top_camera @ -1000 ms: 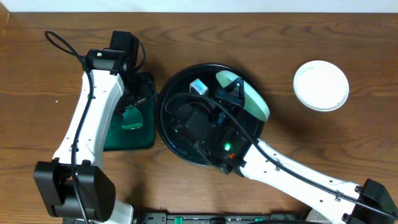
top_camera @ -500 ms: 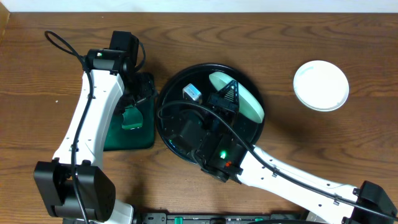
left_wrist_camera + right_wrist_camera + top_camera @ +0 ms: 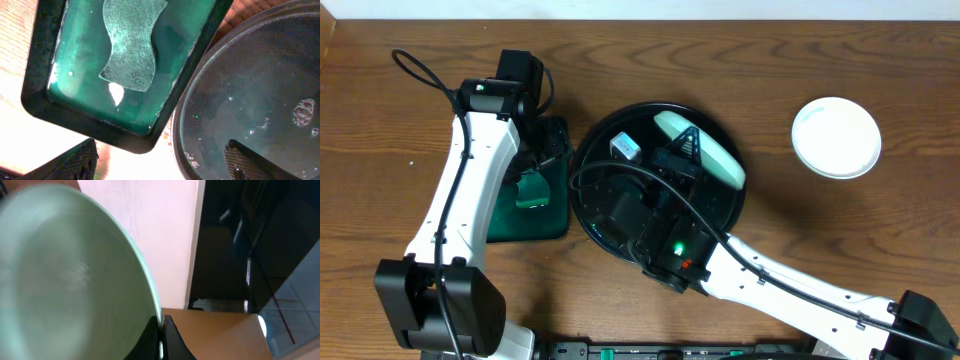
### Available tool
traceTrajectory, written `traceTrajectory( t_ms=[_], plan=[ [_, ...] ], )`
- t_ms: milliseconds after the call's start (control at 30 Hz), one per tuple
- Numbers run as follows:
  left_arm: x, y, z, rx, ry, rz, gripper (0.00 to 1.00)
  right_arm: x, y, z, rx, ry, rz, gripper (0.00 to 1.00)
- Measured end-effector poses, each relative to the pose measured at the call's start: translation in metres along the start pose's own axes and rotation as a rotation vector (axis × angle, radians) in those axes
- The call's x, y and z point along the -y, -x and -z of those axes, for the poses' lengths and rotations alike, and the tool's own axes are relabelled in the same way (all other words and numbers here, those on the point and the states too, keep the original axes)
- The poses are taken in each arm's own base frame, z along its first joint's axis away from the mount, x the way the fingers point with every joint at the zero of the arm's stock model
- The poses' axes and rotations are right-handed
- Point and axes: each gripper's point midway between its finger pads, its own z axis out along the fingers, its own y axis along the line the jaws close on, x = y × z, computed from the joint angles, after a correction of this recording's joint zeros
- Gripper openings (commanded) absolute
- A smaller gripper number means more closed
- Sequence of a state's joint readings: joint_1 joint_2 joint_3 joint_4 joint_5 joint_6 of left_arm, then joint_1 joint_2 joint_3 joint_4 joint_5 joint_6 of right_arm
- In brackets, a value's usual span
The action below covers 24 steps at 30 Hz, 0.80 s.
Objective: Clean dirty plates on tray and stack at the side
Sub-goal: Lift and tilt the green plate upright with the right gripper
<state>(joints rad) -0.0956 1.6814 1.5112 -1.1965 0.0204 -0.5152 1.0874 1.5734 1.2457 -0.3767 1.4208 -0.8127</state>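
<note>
— So, whereabouts with the held plate [image 3: 720, 160] [image 3: 75, 280]?
— Up over the far right part of the round black tray [image 3: 595, 145], tilted steeply, one edge high. Pale mint, filling the left side of the right wrist view. Looks free of smears there, though blurred.
— Touching the tray underneath?
— Cannot tell; lower edge hidden behind the arm from overhead.
— And relative to the right gripper [image 3: 161, 337]?
— Pinched at the rim. Fingertips pressed tight together on the plate's edge, with the gripper on the side nearer the tray's middle.
— Any other plate?
— Yes: a second plate [image 3: 836, 137], white, flat on the wooden table [image 3: 880, 230], well to the right of the tray and apart from both arms.
— Left side, then?
— Left gripper [image 3: 162, 160] spread wide, holding nothing. Hanging above the spot where the rectangular dark-green tray [image 3: 90, 126] sits just beside the black one. One fingertip over bare wood near the green tray, the other over the black tray's wet floor.
— Inside the green tray?
— Shallow green water and a sponge [image 3: 132, 45], wavy-edged, lying flat toward the top of the left wrist view. Not touched by the fingers.
— Black tray's surface?
— Glossy, dotted with droplets, plus a small patch of bubbles at the right in the left wrist view.
</note>
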Motion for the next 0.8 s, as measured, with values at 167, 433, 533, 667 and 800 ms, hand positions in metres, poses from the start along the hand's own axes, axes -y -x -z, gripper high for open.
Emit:
traceTrajectory(
  t_ms=[167,433,533,667,800],
  plan=[
    [0.0,0.0,0.0,0.0,0.0,0.0,0.82,-0.002,0.0,-0.002,0.005,0.012,0.005,0.01],
    [0.0,0.0,0.0,0.0,0.0,0.0,0.82,-0.001,-0.001,-0.002,0.002,0.008,0.009,0.01],
    [0.0,0.0,0.0,0.0,0.0,0.0,0.82,-0.003,-0.001,-0.004,0.007,0.023,0.015,0.01],
    [0.0,0.0,0.0,0.0,0.0,0.0,0.82,0.002,-0.009,-0.009,-0.033,-0.001,0.022,0.01],
    [0.0,0.0,0.0,0.0,0.0,0.0,0.82,0.003,-0.008,-0.008,-0.033,-0.007,0.015,0.01]
  ],
)
